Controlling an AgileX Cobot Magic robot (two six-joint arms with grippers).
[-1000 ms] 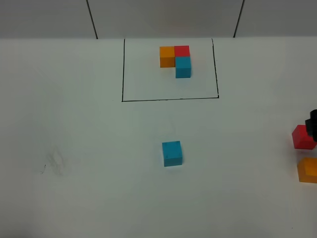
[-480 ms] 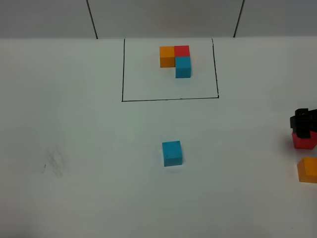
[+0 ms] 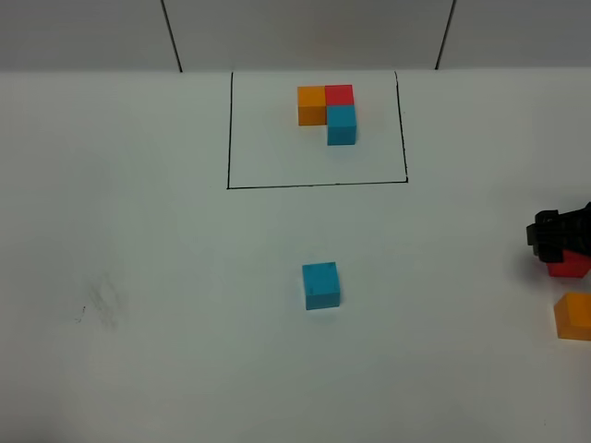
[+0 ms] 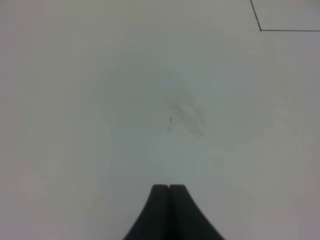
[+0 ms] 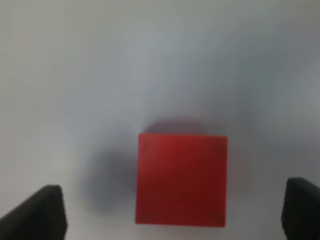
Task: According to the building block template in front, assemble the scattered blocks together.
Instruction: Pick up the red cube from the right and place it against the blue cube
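While the left end effector [image 4: 169,187] rests shut and empty, the blue cube [image 3: 320,285] lies alone below the framed template [image 3: 329,113]. Farther right, the wide-open right end effector [image 3: 560,235] straddles the red cube [image 5: 182,179] without gripping it, with the orange cube [image 3: 574,316] nearby. Nothing is assembled yet.

red cube [image 3: 569,269] mostly hidden by right gripper [image 3: 560,240], orange cube [image 3: 574,317] edge-cropped

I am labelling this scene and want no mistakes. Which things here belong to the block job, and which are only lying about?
Job: framed model of three cubes; loose blue cube; loose red cube, below the open right gripper; loose orange cube.
Just there: grey smudge on the table; shut left gripper, holding nothing.
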